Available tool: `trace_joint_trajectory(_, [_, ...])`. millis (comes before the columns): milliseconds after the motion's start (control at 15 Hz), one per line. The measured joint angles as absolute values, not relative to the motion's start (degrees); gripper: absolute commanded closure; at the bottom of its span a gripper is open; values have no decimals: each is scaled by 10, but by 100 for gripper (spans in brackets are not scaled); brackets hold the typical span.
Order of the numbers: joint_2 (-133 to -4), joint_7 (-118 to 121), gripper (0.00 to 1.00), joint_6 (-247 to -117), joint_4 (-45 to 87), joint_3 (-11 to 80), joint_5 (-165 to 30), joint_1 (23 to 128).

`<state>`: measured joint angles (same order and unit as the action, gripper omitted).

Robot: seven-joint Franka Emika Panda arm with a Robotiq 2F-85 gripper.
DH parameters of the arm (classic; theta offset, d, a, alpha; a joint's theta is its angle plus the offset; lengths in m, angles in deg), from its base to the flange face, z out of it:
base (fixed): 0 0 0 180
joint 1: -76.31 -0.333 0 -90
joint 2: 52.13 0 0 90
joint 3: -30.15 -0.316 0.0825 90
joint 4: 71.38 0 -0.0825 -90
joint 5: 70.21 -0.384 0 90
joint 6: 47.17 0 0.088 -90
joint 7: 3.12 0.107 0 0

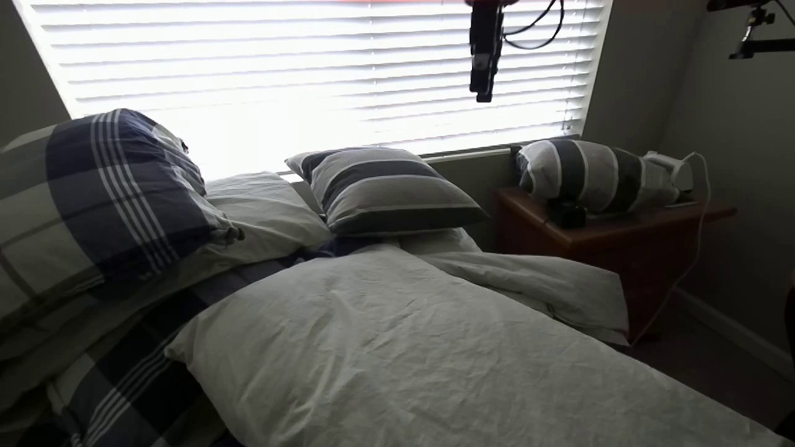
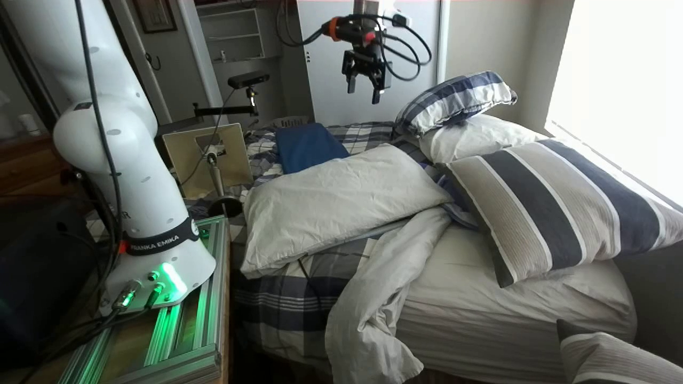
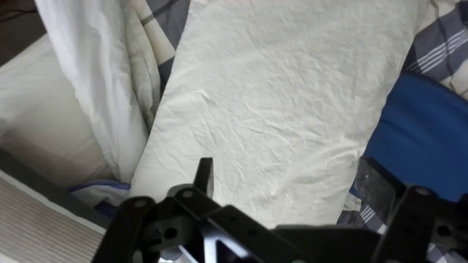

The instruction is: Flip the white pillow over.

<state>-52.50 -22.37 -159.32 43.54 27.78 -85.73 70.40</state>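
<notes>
Gripper [image 2: 363, 96], fingers spread, twelve o'clock above the white pillow [image 2: 344, 202], could drop it mid-flip by pinching too shallowly.

In an exterior view, the white pillow [image 1: 435, 347] spread across the foreground, its top creased. A plaid pillow [image 1: 124, 180] sat to its left and a striped cushion [image 1: 388, 192] behind it; a second striped cushion [image 1: 599, 177] lay on the brown tabletop [image 1: 621, 228]. The tool [image 1: 484, 93] hung, tip down, before bright blinds [image 1: 248, 62].
</notes>
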Motion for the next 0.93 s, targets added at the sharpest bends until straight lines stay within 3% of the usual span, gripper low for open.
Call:
trace_joint_trajectory(533, [-689,-259,0,-1742,450,274,-1068,748])
trace_joint_trajectory(933, [-760,-309,0,-1755,436,273,-1069,770])
